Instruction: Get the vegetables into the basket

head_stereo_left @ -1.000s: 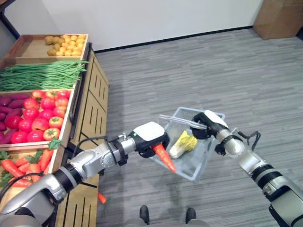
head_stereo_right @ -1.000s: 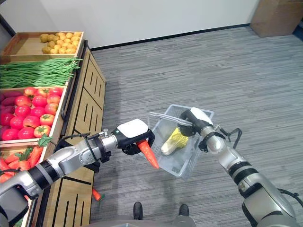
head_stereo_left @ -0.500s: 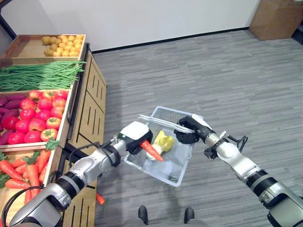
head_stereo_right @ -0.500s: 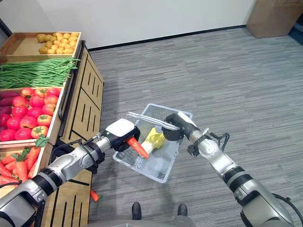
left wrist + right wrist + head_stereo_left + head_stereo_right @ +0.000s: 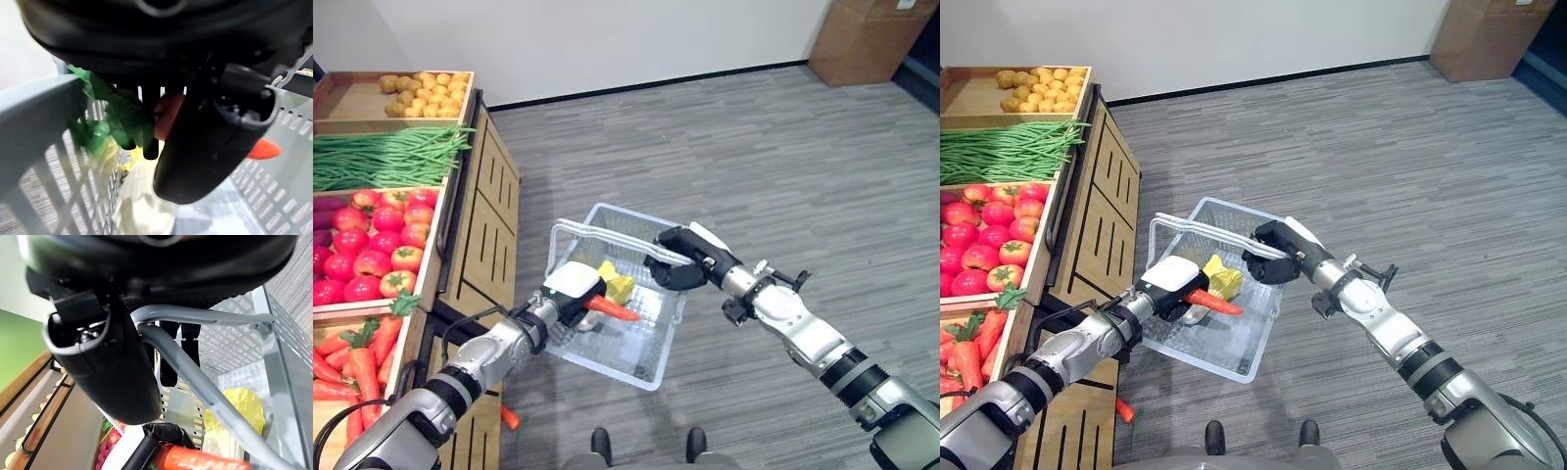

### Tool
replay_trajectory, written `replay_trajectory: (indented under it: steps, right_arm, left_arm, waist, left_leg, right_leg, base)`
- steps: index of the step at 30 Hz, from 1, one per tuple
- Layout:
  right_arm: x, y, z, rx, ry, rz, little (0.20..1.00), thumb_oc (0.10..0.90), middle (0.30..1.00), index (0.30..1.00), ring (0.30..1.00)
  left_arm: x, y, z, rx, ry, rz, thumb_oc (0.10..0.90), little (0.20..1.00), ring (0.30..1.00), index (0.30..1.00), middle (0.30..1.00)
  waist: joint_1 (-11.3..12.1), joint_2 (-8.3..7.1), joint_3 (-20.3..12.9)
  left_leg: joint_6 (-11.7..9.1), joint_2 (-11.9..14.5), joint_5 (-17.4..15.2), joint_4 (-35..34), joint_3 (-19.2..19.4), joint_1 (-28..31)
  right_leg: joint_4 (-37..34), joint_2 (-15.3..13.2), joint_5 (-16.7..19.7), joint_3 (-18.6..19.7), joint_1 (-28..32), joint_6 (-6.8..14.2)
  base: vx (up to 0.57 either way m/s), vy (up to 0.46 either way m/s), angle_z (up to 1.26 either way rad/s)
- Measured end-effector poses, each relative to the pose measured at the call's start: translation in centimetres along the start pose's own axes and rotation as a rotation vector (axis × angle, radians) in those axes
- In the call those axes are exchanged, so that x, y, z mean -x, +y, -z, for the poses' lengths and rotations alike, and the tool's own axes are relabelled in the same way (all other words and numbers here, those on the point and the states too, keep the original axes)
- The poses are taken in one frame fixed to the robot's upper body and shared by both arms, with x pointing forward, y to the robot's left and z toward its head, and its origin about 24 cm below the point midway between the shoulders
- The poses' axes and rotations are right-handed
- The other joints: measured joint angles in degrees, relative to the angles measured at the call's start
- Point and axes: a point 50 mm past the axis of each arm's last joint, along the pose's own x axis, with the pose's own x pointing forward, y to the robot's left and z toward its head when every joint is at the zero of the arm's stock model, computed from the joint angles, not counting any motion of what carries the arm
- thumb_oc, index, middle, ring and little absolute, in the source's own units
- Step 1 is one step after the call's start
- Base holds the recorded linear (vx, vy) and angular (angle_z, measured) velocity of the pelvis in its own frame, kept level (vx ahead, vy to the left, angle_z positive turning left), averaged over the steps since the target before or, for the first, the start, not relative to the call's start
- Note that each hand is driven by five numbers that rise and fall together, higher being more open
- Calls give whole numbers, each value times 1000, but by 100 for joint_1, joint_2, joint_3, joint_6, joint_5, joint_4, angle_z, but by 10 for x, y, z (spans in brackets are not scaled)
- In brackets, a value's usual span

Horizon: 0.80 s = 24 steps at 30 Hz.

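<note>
My right hand (image 5: 677, 262) is shut on the handles (image 5: 607, 235) of a pale grey mesh basket (image 5: 636, 352), holding it off the floor beside the wooden stand. My left hand (image 5: 570, 289) is inside the basket, shut on an orange carrot (image 5: 612, 308) whose tip points right. In the left wrist view the carrot's green top (image 5: 115, 115) and orange tip (image 5: 264, 148) show past the fingers. A yellow-green cabbage (image 5: 619, 286) lies in the basket behind the carrot. The right wrist view shows the handles (image 5: 205, 396) under my curled fingers, with the cabbage (image 5: 234, 413) and carrot (image 5: 195, 461) below.
A wooden stand (image 5: 489, 225) on my left holds crates of potatoes (image 5: 416, 88), green beans (image 5: 382, 157), tomatoes (image 5: 367, 250) and carrots (image 5: 352, 357). One carrot (image 5: 510, 418) lies on the floor by the stand. A cardboard box (image 5: 862, 39) stands at the far right.
The basket has swung left toward the stand, carried by my right hand. My left hand has brought the carrot from outside the basket's front edge down into it.
</note>
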Motion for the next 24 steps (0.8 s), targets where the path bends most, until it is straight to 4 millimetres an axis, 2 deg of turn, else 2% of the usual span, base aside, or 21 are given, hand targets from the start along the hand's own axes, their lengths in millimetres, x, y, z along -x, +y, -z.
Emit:
replay_trajectory:
  steps: [6,9,11,13,14,15,16,17,19,22,24]
  right_arm:
    - [7,5,1,-2,3,-26,300,400,300,300,300]
    - [8,5,3,-7,8,-21,300,400,300,300,300]
    - [10,5,12,-32,37,5,300,400,300,300,300]
    - [15,7,31,-100,95,68,300,400,300,300,300]
    - [25,6,53,-133,180,136,300,400,300,300,300]
    - [34,5,72,-144,276,182,300,400,300,300,300]
    - [40,6,83,-135,329,205,300,400,300,300,300]
    - [50,9,99,-136,398,245,300,400,300,300,300]
    - [65,12,118,-122,505,276,300,400,300,300,300]
    - [90,19,148,-88,679,313,300,400,300,300,300]
    - [101,21,159,-50,752,311,300,400,300,300,300]
  left_arm:
    - [-2,-10,-1,-26,32,8,900,1000,1000,1000,1000]
    - [-3,-9,-3,-21,31,1,900,1000,1000,1000,1000]
    - [0,-1,-10,31,16,-54,900,1000,1000,1000,1000]
    - [10,8,-18,222,11,-144,900,1000,1000,1000,1000]
    - [18,16,-28,385,-26,-214,900,1000,1000,1000,1000]
    - [21,23,-33,458,-65,-226,900,1000,1000,1000,1000]
    - [26,26,-36,509,-95,-216,900,1000,1000,1000,1000]
    - [37,31,-44,590,-151,-198,900,1000,1000,1000,1000]
    - [48,37,-57,650,-245,-176,900,1000,1000,1000,1000]
    - [59,24,-62,870,-271,-102,900,1000,1000,1000,1000]
    - [62,5,-52,947,-197,-33,900,1000,1000,1000,1000]
  waist:
    - [-12,-3,0]
    - [-7,-7,0]
    - [10,-22,-1]
    - [51,-62,-2]
    - [100,-78,1]
    - [168,-78,1]
    - [211,-78,1]
    - [247,-78,1]
    - [310,-73,-2]
    - [408,-63,-11]
    - [448,-44,-25]
  left_leg:
    - [0,7,0,0,5,0]
    - [0,10,0,0,5,0]
    - [0,9,0,0,2,0]
    - [0,9,0,0,-8,12]
    - [0,8,0,0,-50,15]
    - [0,6,0,0,-75,24]
    - [0,6,0,0,-102,37]
    - [-2,6,-1,-1,-140,56]
    - [-7,-6,-2,-1,-187,58]
    - [-30,-13,23,-1,-307,48]
    - [-33,-12,35,-1,-338,35]
  right_leg:
    - [-2,4,2,3,-3,-2]
    - [-1,8,3,-1,-2,-3]
    - [1,8,3,-5,1,-3]
    - [1,8,2,-19,19,-2]
    - [1,5,1,-35,39,-2]
    - [-2,4,-1,-86,68,0]
    - [-22,3,-3,-106,92,0]
    - [-27,2,-4,-118,131,-1]
    - [-27,-5,-6,-150,152,1]
    - [-27,-8,-15,-264,211,-3]
    - [-27,-6,-16,-292,217,-4]
  base:
    - [0,0,0]
    - [0,0,0]
    - [0,0,0]
    - [2,-2,3]
    - [11,-4,12]
    - [17,-5,15]
    - [10,-7,14]
    - [7,-5,10]
    - [-10,-15,13]
    - [-20,-9,18]
    - [-30,-19,12]
